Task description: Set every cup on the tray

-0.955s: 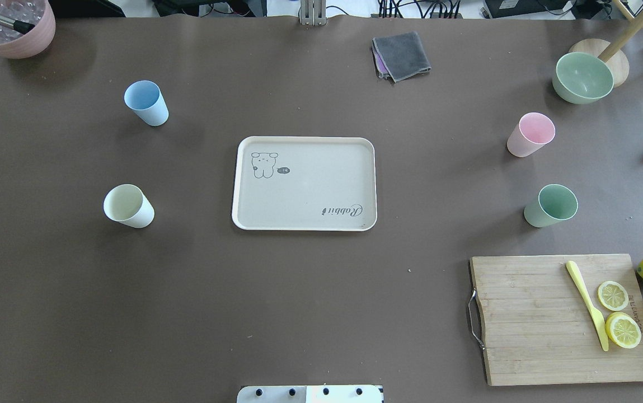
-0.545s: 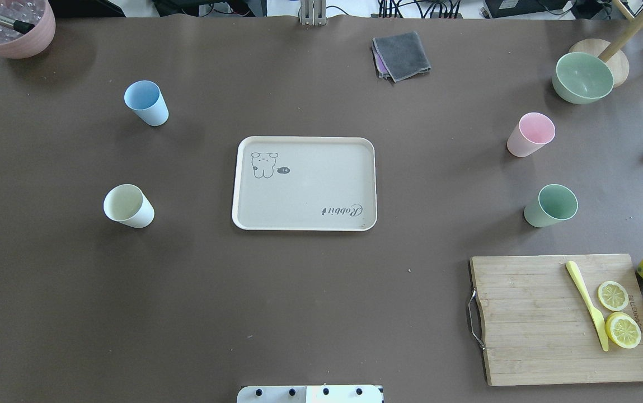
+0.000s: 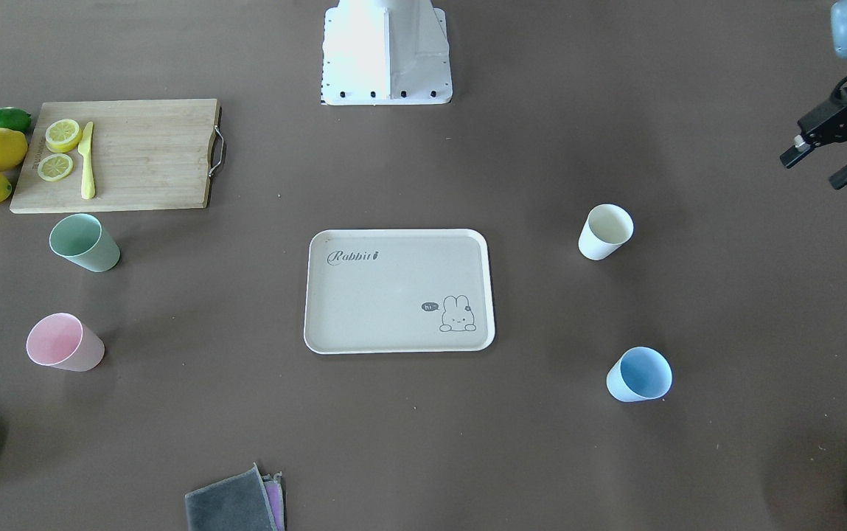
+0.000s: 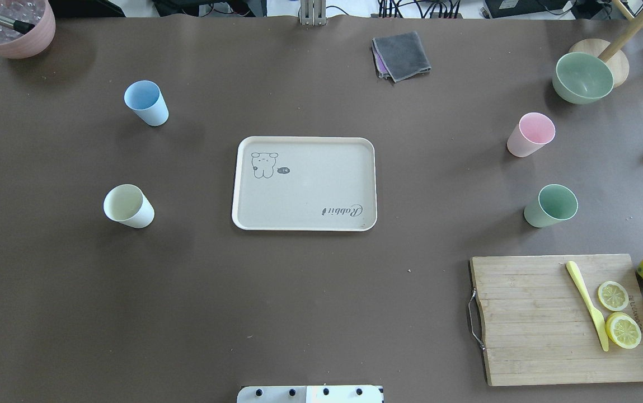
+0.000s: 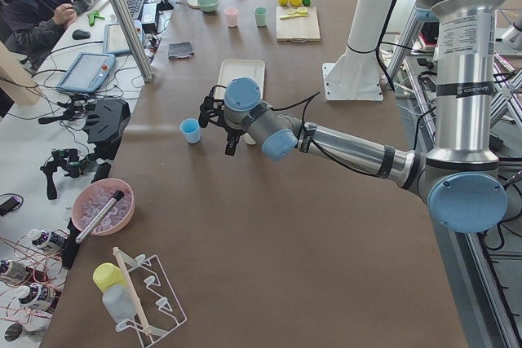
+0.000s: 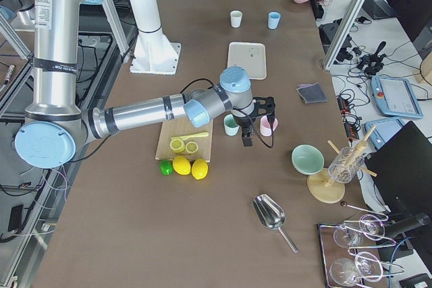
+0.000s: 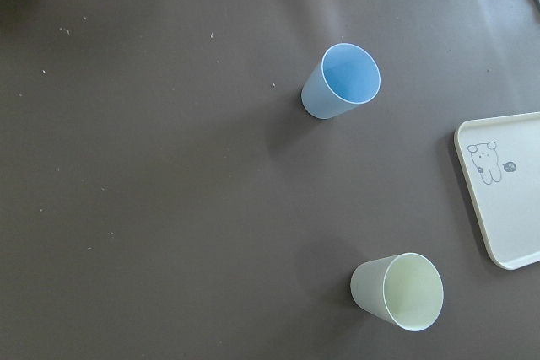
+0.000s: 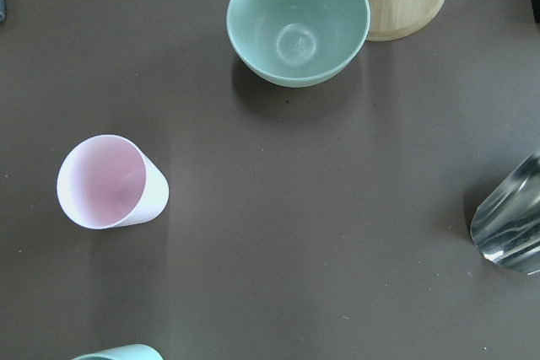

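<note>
Judging by the four cups — blue (image 4: pixel 146 103), white (image 4: pixel 128 206), pink (image 4: pixel 530 135), green (image 4: pixel 550 205) — standing well apart from the central tray (image 4: pixel 310 184), nothing is placed yet; left gripper (image 3: pixel 811 171) hangs spread and empty, right gripper does too, and next calls for lowering over a rim.

Six cameras watch one table (image 4: pixel 299 308).
Two look down from high up, one behind the robot (image 3: pixel 386 44), one facing it; both see the tray (image 4: pixel 304 190). Two look along from the table's ends. Two wrist cameras hang closer, over the blue cup (image 7: pixel 340 82) and pink cup (image 8: pixel 110 183).
</note>
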`<action>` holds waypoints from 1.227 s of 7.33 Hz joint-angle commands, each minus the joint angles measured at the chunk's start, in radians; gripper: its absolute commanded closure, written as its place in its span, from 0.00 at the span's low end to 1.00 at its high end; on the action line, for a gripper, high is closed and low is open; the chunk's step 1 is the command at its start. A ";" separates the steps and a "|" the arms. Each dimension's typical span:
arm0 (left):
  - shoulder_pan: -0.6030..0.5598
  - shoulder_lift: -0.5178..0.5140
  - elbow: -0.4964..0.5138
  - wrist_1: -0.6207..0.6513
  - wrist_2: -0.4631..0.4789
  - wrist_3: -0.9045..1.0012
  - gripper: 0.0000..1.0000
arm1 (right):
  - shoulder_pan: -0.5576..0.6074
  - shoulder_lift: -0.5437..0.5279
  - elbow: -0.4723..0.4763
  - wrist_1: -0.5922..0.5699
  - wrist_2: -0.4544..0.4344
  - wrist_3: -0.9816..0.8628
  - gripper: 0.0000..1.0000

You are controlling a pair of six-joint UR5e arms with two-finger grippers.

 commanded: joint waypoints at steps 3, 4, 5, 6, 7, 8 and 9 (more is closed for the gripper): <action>0.365 -0.028 0.003 -0.031 0.354 -0.251 0.02 | -0.054 0.004 0.001 0.003 -0.049 0.045 0.00; 0.397 -0.071 0.024 -0.031 0.376 -0.291 0.02 | -0.054 0.004 0.001 0.003 -0.048 0.044 0.00; 0.430 -0.109 0.061 -0.034 0.408 -0.310 0.02 | -0.055 0.004 0.000 0.003 -0.048 0.044 0.00; 0.436 -0.137 0.093 -0.034 0.410 -0.310 0.03 | -0.055 0.004 0.000 0.003 -0.048 0.044 0.00; 0.436 -0.143 0.118 -0.034 0.419 -0.305 0.10 | -0.055 0.004 -0.002 0.003 -0.048 0.045 0.00; 0.439 -0.142 0.120 -0.034 0.445 -0.296 0.36 | -0.055 0.004 0.000 0.005 -0.048 0.045 0.00; 0.445 -0.142 0.118 -0.031 0.445 -0.294 0.72 | -0.055 0.004 -0.002 0.005 -0.048 0.044 0.00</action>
